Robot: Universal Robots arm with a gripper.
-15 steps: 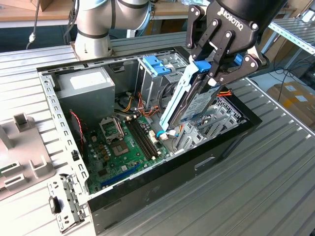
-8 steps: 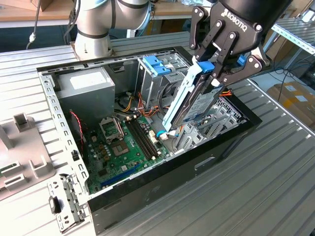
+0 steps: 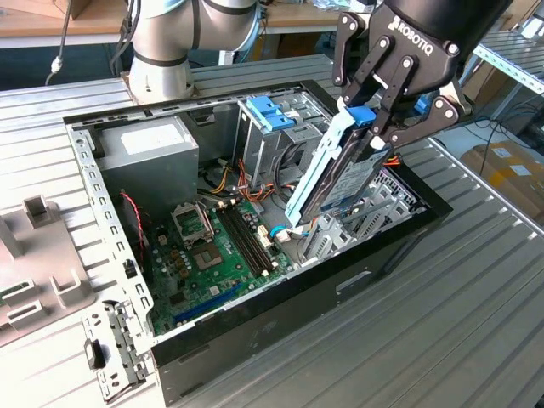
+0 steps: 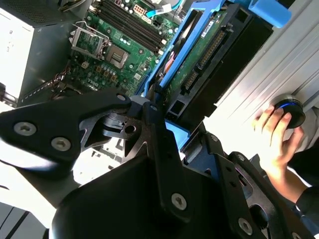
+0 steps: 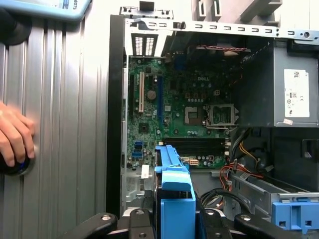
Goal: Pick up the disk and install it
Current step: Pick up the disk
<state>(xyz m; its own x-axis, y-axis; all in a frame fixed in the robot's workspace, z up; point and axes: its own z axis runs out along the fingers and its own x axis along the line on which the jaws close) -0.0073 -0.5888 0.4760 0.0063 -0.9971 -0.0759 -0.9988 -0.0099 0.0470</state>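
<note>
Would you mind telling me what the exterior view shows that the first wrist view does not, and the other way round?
The exterior view adds the whole grasp: the gripper shut on the disk, held tilted above the open computer case, plus the arm's base and a loose metal bracket on the table. The first wrist view adds a person's hand resting on a dark round knob beside the case. Both share the motherboard, the grey power supply and the disk's blue rail.
</note>
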